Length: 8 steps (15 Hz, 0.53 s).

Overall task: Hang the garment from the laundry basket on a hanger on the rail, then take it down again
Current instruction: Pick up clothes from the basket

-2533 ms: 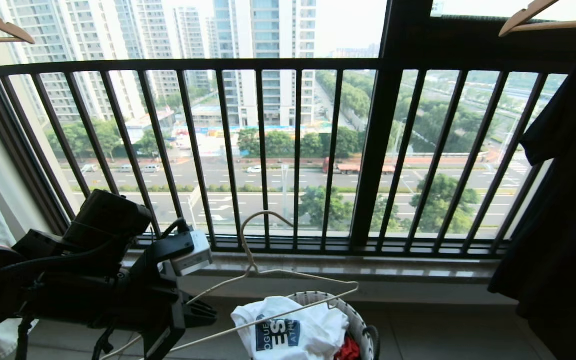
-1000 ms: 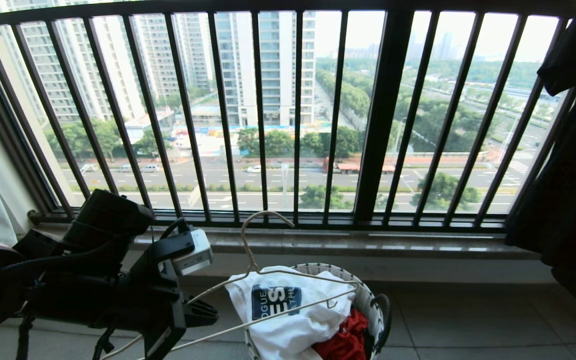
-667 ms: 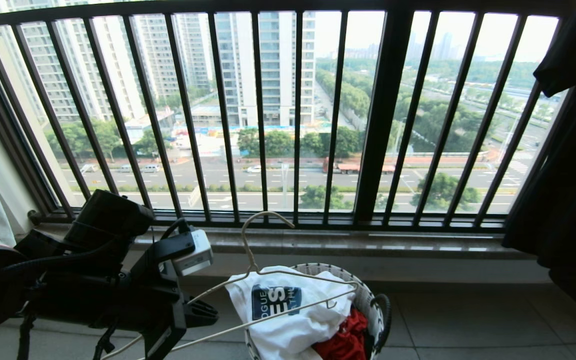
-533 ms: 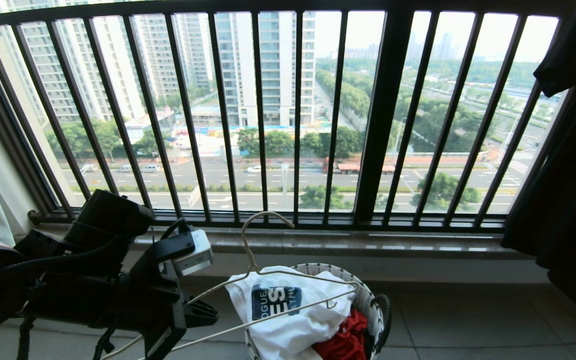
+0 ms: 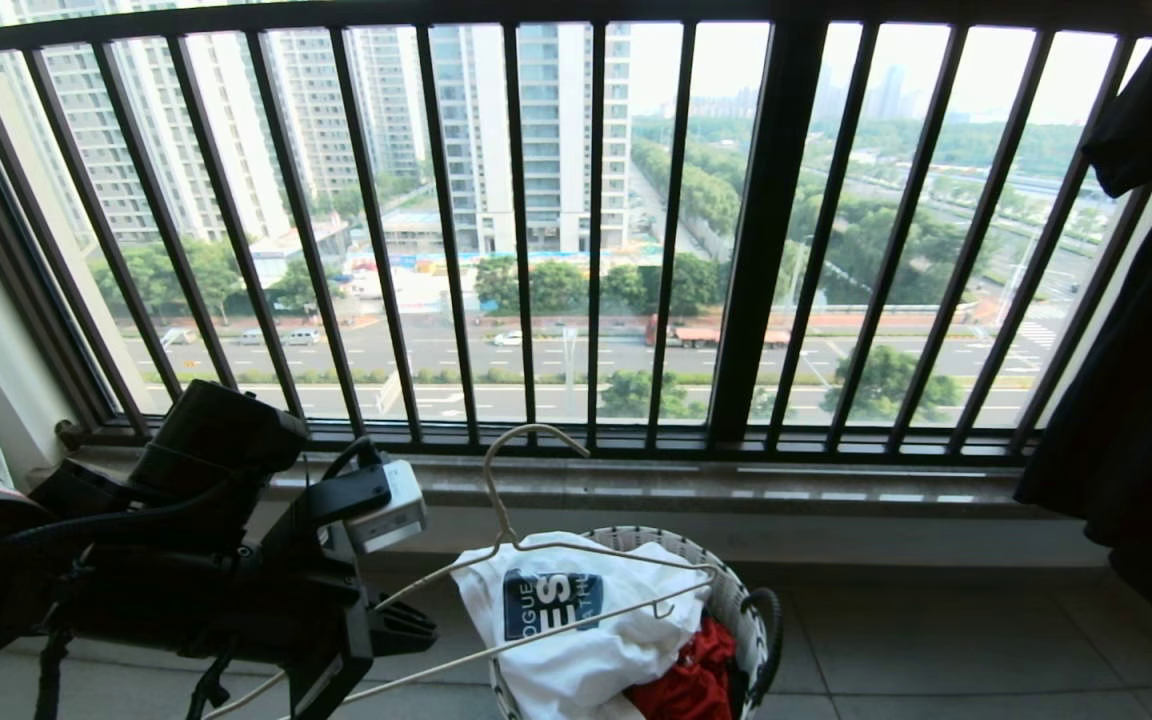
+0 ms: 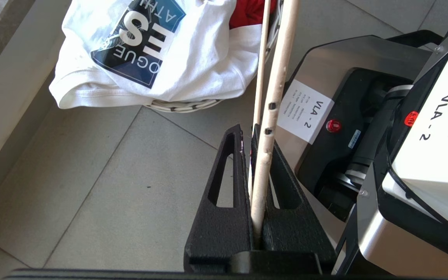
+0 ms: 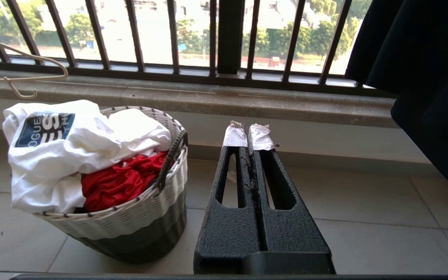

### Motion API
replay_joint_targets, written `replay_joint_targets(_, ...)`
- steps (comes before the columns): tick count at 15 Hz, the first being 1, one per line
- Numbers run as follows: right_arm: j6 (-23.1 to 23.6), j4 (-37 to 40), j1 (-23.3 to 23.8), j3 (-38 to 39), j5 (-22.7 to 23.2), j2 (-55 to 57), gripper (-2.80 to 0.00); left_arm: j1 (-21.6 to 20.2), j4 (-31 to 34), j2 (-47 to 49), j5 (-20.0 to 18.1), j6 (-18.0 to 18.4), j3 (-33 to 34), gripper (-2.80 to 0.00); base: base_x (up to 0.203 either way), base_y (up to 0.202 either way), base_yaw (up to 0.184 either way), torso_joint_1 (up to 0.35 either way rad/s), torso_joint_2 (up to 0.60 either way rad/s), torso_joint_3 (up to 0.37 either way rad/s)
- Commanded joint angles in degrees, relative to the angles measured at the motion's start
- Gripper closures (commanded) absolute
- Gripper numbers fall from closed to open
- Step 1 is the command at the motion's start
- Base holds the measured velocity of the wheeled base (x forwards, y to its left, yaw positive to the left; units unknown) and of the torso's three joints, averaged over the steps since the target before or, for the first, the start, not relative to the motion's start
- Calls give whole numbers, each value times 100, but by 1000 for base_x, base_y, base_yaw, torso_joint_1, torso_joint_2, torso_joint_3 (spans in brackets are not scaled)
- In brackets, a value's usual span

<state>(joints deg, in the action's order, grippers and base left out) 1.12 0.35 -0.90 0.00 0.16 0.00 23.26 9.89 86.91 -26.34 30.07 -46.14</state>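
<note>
- Gripping the thin cream-white wire hanger by its sloping shoulder, the left gripper sat low at the robot's left, jaws clamped on the wire; the hook stood up in front of the window sill.
- White crew-neck T-shirt lay crumpled on top of the small round white woven laundry basket, partly over the rim. Dark blue chest logo faced up, readable in part as "OGUE", "ES", "ATH".
- Red cloth sat in the basket beside the T-shirt.
- Right gripper was low beside the basket, jaws pressed together, empty, white tape on the fingertips.
- Robot base carried labels reading "VLA - 2".
- Grey tiled floor to the right of the basket was open up to the hanging black garment.
- Black barred window railing closed off the far side.
</note>
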Motion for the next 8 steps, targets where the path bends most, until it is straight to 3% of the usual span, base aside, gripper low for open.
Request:
replay_joint_targets(1, 2, 0, 2, 0, 9, 0, 0, -6, -6, -16, -13, 16, 10, 0, 0, 0, 0, 0, 0, 0)
replay_joint_targets(4, 2, 0, 2, 0, 2, 0, 0, -6, -522, 23, -20, 8, 237, 0, 0, 0, 0, 0, 0, 0)
replay_joint_targets(8, 2, 0, 2, 0, 10, 0, 0, 3, -672, -16, -11, 7, 325, 0, 0, 0, 0, 0, 0, 0)
